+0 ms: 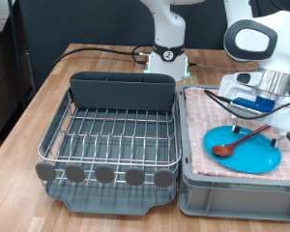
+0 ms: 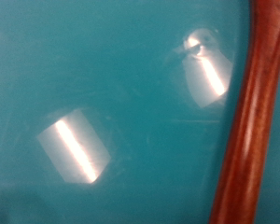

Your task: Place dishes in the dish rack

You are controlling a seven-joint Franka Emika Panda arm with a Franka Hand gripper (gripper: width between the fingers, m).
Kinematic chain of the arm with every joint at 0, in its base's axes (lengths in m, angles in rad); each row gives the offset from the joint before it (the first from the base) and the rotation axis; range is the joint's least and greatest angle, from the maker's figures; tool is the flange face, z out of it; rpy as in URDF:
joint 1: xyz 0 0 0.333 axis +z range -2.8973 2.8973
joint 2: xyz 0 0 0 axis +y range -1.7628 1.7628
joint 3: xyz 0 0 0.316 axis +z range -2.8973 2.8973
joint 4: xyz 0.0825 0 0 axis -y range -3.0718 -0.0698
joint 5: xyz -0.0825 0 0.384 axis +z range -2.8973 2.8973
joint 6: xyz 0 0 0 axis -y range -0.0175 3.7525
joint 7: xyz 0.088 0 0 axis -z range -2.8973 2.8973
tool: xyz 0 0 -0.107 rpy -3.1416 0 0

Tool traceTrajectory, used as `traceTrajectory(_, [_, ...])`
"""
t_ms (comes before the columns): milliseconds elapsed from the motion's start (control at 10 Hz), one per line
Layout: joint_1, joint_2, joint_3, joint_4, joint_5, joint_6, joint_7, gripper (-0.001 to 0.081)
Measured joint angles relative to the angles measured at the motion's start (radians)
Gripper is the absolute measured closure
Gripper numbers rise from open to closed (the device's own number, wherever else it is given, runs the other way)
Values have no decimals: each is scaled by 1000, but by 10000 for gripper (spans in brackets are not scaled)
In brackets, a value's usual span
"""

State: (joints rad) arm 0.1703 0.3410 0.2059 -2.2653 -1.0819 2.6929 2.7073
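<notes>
A flat, round, bright-blue plate (image 1: 244, 150) lies on pink checked cloth (image 1: 198, 135) inside a grey bin (image 1: 237, 188) at the exterior view's right, with a reddish-brown wooden spoon (image 1: 240, 142) resting across it, bowl toward the left and handle running up to the right. The spoon's handle end reaches just beneath the white and blue hand of the robot arm (image 1: 261, 48), which hangs low over the far right part of the plate; the claw (image 1: 264, 108) sits close above the handle there, its fingers spread wide on either side of it, but whether they touch the spoon cannot be told. In the wrist view the plate (image 2: 112, 93) fills the picture as a glossy teal-blue field with two bright rectangular reflections, and the spoon's handle (image 2: 252, 112) crosses one edge as a smooth, slightly curved, reddish-brown bar; no fingers show in that view. At the exterior view's left, touching the bin's side, stands the dish rack (image 1: 111, 145): a silver wire grid on a dark grey plastic tray, with a tall grey cutlery compartment (image 1: 121, 92) along its far side and a row of rounded grey tabs along its near edge. Both bin and rack rest on a wooden surface (image 1: 48, 92).
</notes>
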Motion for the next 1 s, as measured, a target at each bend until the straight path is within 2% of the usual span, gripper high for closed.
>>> traceTrajectory(300, [38,0,-43,-12,-21,5,17,4])
traceTrajectory(400, [50,0,-58,-14,-26,7,21,73])
traceTrajectory(500, [62,-1,-73,-16,-31,14,23,236])
traceTrajectory(600, [72,-2,-88,-16,-35,21,24,236])
traceTrajectory(800, [91,-3,-114,-16,-37,32,24,578])
traceTrajectory(900, [99,-4,-125,-16,-37,33,24,578])
traceTrajectory(1000, [107,-5,-133,-17,-36,33,24,713])
